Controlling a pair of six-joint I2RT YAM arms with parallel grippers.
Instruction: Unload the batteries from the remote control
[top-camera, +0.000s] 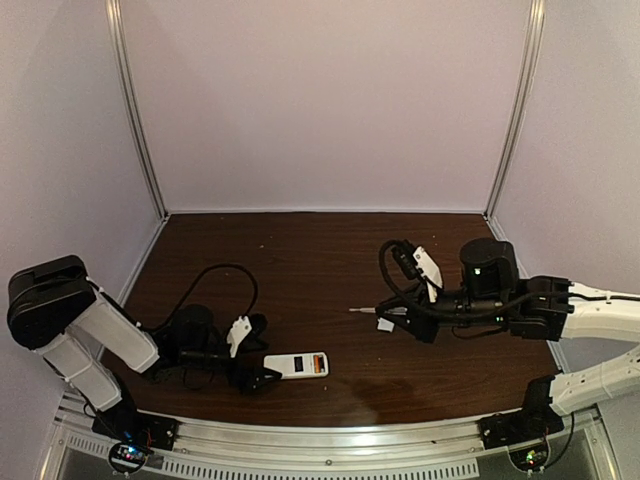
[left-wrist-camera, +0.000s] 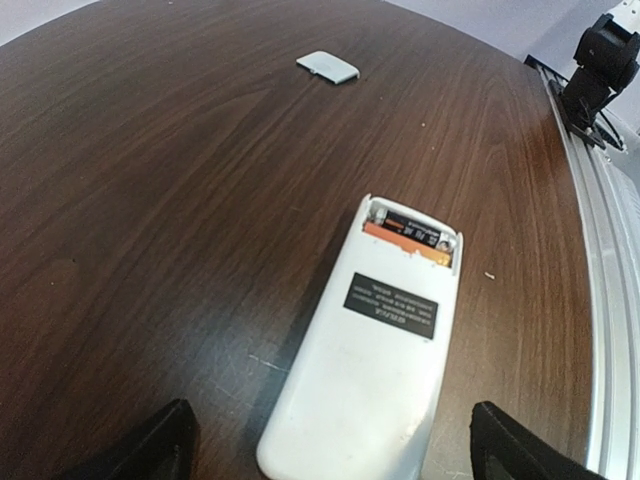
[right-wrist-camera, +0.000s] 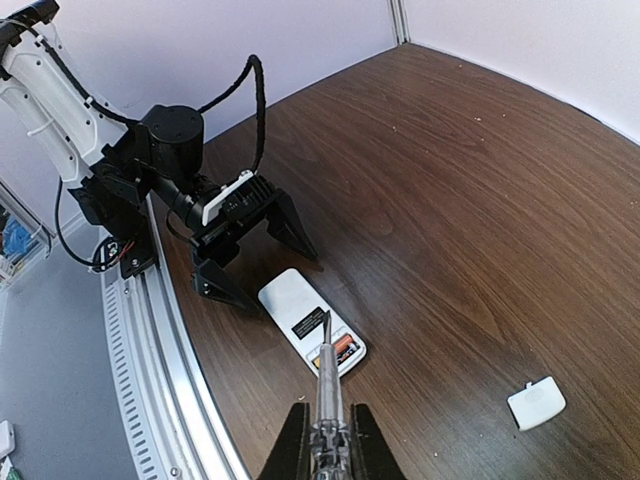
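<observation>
The white remote control lies back-up near the table's front edge, its battery bay uncovered. Two batteries, one orange and one dark, sit side by side in that bay. My left gripper is open, its black fingertips standing either side of the remote's closed end without touching it. My right gripper is shut on a screwdriver with a clear handle. It hovers to the right of the remote, and the shaft points toward the bay; whether the tip touches I cannot tell.
The small white cover piece lies loose on the dark wood table beneath the right arm, also in the left wrist view. A metal rail runs along the near edge. Pale walls enclose the back and sides.
</observation>
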